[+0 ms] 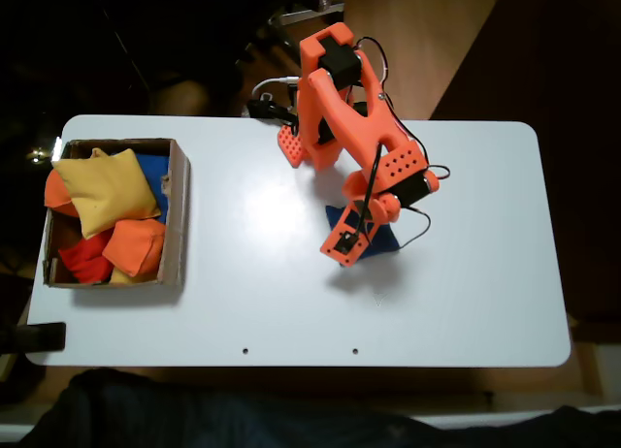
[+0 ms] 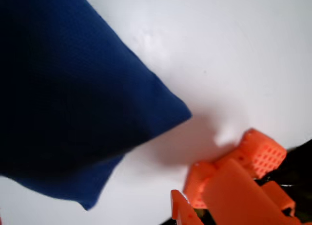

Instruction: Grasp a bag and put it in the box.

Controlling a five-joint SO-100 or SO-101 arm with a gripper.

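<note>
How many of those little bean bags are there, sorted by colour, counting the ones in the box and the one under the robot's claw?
Blue: 2, one on the table under the gripper at, one in the box at
Yellow: 1, plus a yellow scrap low in the box, maybe another bag
Orange: 2
Red: 1
Total: 6 clearly visible

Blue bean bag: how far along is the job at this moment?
Done: several bags already fill the cardboard box. In hand: the gripper is down over the blue bean bag, which lies on the white table; grip unclear. Left: lifting it and dropping it in the box.
</note>
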